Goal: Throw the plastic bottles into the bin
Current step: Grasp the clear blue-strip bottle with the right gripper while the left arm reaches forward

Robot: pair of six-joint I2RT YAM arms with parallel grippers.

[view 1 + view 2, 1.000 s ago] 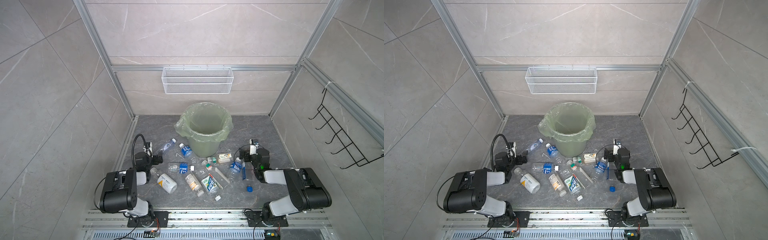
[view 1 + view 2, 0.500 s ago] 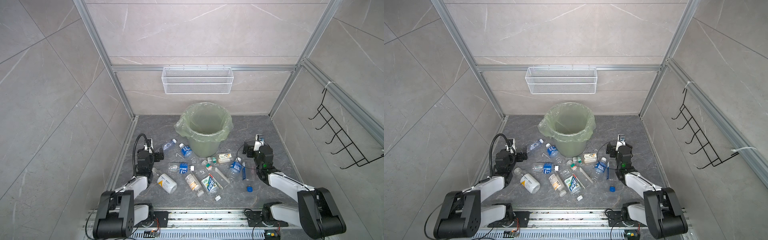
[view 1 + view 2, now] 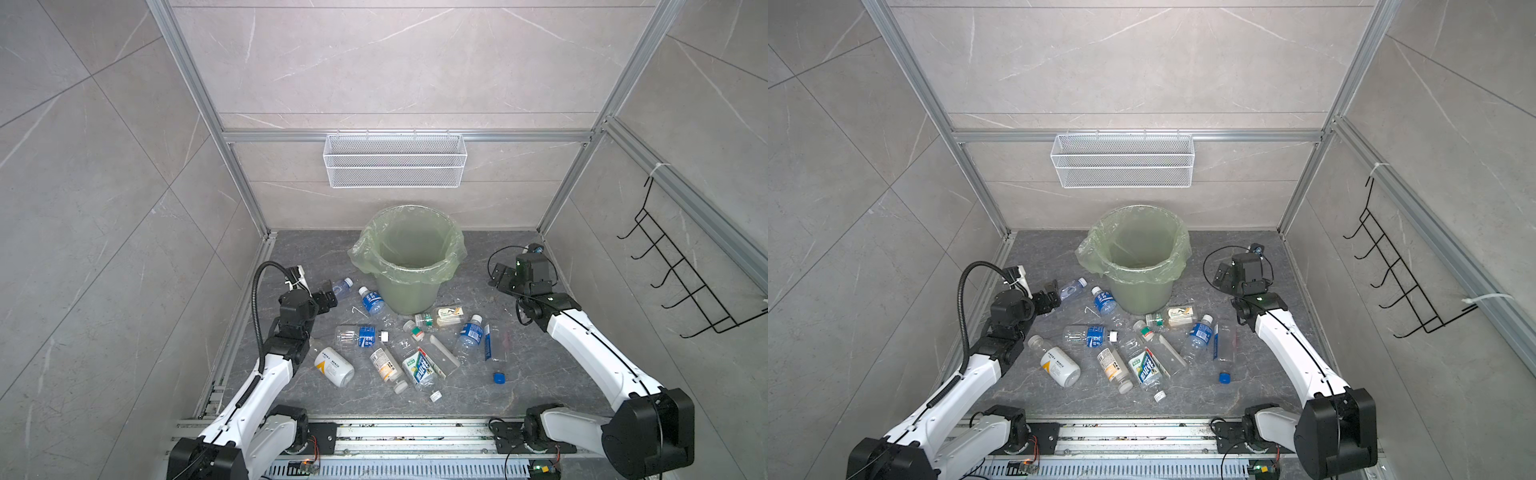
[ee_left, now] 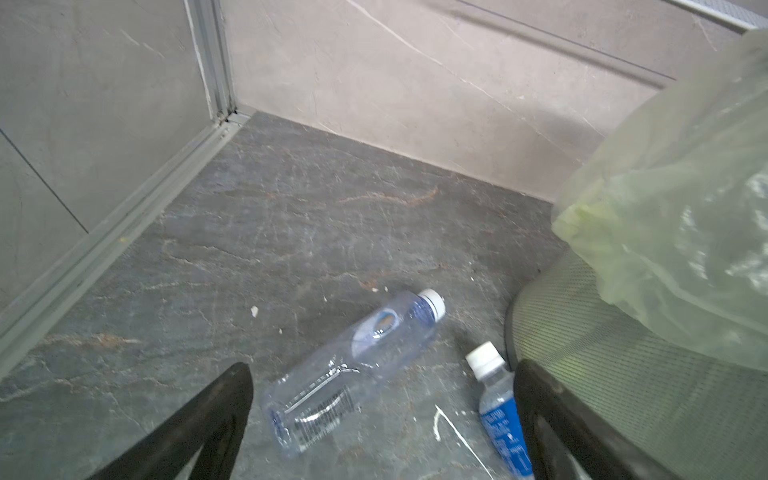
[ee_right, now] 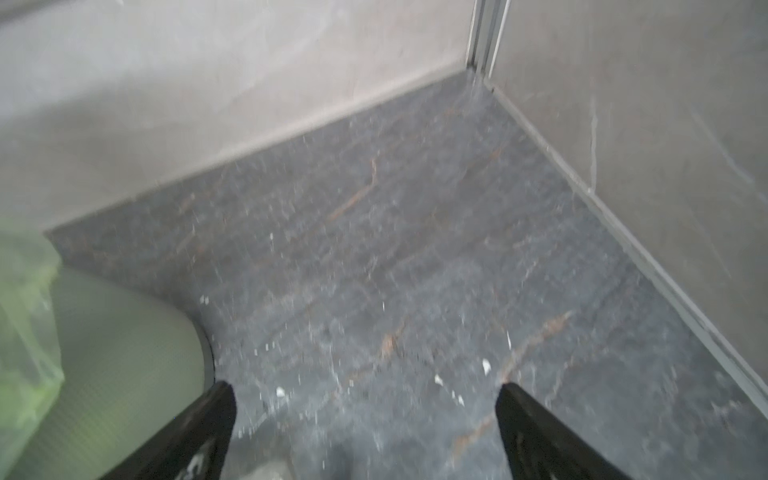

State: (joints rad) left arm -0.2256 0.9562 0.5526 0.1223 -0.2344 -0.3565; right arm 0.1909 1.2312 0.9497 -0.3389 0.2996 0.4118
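Top views, bin: the bin (image 3: 405, 293) stands upright at the back of the surface (image 3: 540, 374); no bottle shows inside it.
Top views, plastic bottles: the plastic bottles (image 3: 422, 370), about a dozen, lie scattered on the surface in front of the bin; a blue-label bottle (image 3: 372, 301) lies just beside the bin's base.
Top views, left tool: the left tool (image 3: 328, 293) is to the left of the bin, jaws apart and empty, just beside a clear bottle (image 3: 343, 286).
Top views, right tool: the right tool (image 3: 1221, 276) is to the right of the bin, jaws apart and empty, apart from every bottle.
Left wrist: the clear bottle (image 4: 353, 370) lies ahead of the spread jaws, apparently untouched, with the bin's wall (image 4: 602, 374) close by.
Right wrist: blurred; only bare surface shows between the spread jaws, with the bin (image 5: 124, 353) at the edge.
Progress: by my judgement nothing is binned yet and every bottle is left to do; the clear bottle looks like the likeliest first pick.
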